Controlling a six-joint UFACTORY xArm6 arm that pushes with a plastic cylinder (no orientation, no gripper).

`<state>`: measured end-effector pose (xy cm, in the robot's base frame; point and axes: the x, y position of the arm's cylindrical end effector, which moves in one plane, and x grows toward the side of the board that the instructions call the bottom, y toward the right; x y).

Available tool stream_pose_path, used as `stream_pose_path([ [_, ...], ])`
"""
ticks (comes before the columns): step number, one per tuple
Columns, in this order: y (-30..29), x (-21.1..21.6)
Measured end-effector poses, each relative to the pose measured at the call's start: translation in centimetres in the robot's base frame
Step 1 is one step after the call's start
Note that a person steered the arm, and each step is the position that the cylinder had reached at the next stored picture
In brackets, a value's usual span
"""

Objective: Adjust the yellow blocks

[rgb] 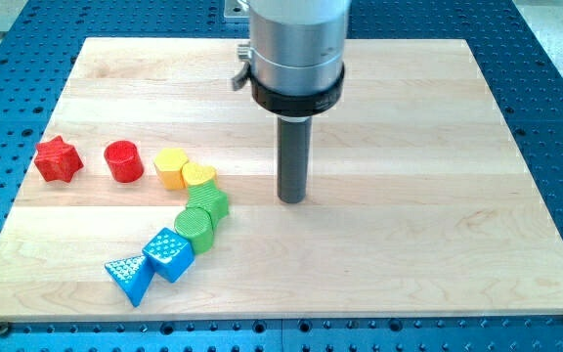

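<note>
Two yellow blocks sit side by side left of the board's centre: a yellow block with flat sides (170, 166) and a yellow heart (199, 176) touching its right side. My tip (291, 199) rests on the board to the right of the yellow heart, about a block's width and a half away, level with the heart's lower edge. It touches no block. The rod rises to a wide silver arm end at the view's top.
A red star (58, 158) and a red cylinder (122, 160) lie left of the yellow blocks. Below the heart, two green blocks (208, 204) (194, 229), a blue cube (169, 253) and a blue triangle (129, 276) form a chain toward the bottom left.
</note>
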<state>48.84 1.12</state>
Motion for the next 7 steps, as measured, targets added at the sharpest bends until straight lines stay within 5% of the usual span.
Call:
stream_pose_path([
  [7, -6.9, -0.8],
])
